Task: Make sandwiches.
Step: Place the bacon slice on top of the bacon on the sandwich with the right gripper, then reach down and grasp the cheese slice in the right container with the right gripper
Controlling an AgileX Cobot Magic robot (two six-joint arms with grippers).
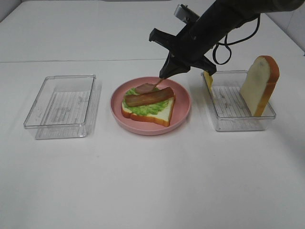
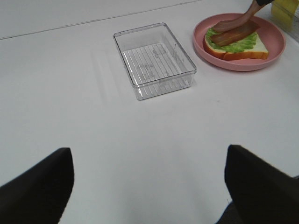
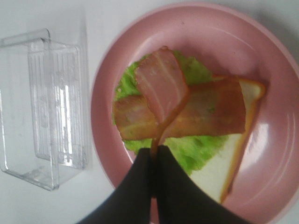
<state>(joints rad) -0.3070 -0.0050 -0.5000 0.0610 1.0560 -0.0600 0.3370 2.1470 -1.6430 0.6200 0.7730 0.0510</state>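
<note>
A bread slice (image 1: 159, 114) lies on the round pink plate (image 1: 183, 112), topped with green lettuce (image 1: 150, 108) and one bacon strip (image 1: 148, 97). My right gripper (image 1: 163, 76) hangs just above the plate's far side, shut on the end of a second bacon strip (image 1: 147, 87) that dangles onto the sandwich. In the right wrist view the right gripper (image 3: 153, 154) pinches this bacon strip (image 3: 161, 84), which crosses over the first strip (image 3: 210, 114). My left gripper (image 2: 149, 186) is open over bare table, with nothing between its fingers (image 2: 46, 182).
An empty clear tray (image 1: 62, 107) sits left of the plate. The clear tray (image 1: 238, 117) on the right holds an upright bread slice (image 1: 259, 86) and a yellow cheese slice (image 1: 208, 78) at its far-left corner. The right arm reaches in from the back right.
</note>
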